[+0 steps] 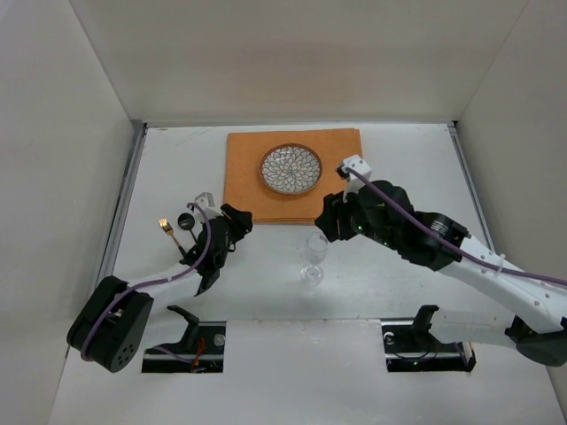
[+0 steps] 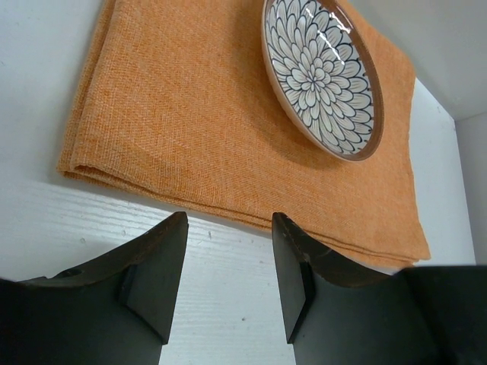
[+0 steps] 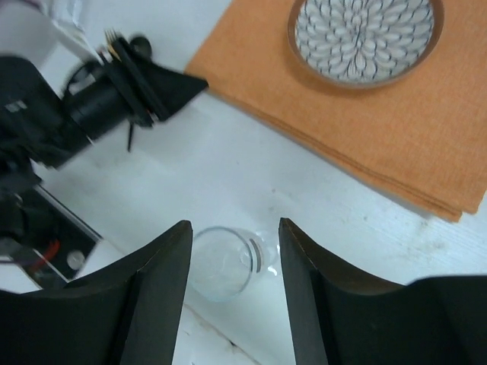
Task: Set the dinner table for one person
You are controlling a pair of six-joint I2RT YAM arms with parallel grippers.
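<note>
The white dinner table carries an orange cloth mat at the back centre. A round patterned plate lies on the mat. A clear wine glass stands upright on the table in front of the mat. A small gold fork lies at the left. My left gripper is open and empty by the mat's near left corner. My right gripper is open and empty, hovering just above and behind the glass, not touching it.
The plate and mat fill the left wrist view. The left arm's gripper shows at the upper left of the right wrist view. Metal rails edge the table, with white walls around. The arm bases sit at the near edge.
</note>
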